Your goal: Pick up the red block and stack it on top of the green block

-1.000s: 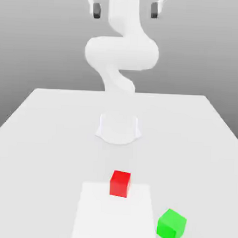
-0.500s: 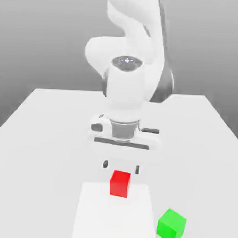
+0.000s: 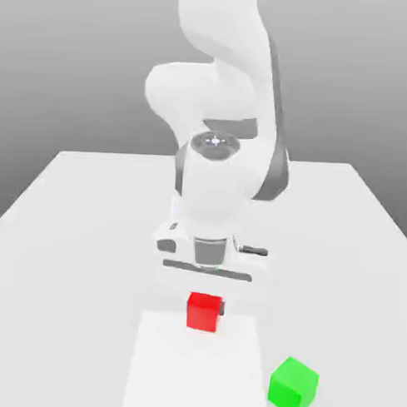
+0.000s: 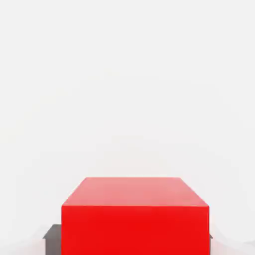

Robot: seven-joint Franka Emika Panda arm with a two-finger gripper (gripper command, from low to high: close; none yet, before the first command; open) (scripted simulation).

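Observation:
The red block point(image 3: 203, 313) rests on the white table, near the front in the exterior view. My gripper point(image 3: 205, 307) has come straight down over it and is shut on it; a dark fingertip point(image 3: 223, 308) presses the side toward the exterior view's right. In the hand view the red block point(image 4: 134, 216) looms close, with a dark finger point(image 4: 52, 233) against its side. The green block point(image 3: 293, 386) stands apart on the table, nearer the front and toward the exterior view's right of the red one.
A lighter square patch point(image 3: 195, 369) marks the table point(image 3: 80, 235) under the red block. My white arm point(image 3: 212, 182) rises directly behind and above the red block. The table's side edges slant outward toward the front.
The hand dropped from high above down onto the red block. Its fingers were wide apart above the block half a second ago and have now shut on its sides.

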